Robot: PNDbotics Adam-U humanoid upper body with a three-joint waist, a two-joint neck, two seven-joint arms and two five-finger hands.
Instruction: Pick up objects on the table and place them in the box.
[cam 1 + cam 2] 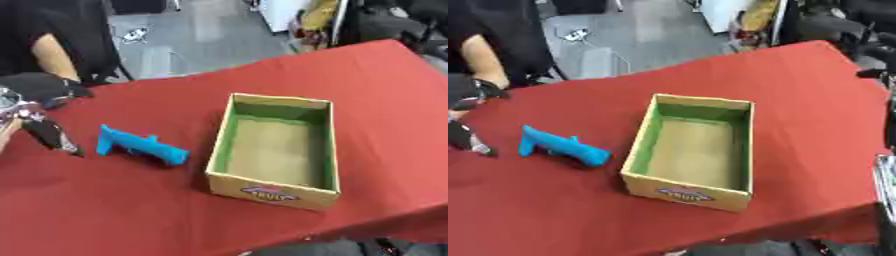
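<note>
Red tablecloth [367,90] over the table — beyond it grey floor [206,42] (cluttered at the far edge).

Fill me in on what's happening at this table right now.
A humanoid robot is clearing things into a cardboard box on a red table. The box looks empty. The only thing lying out is a blue toy, on the cloth just left of the box and apart from it. The robot's left hand shows at the left edge, short of the toy and not touching it. Its fingers are too blurred to judge. The right hand isn't clearly in view.
</note>
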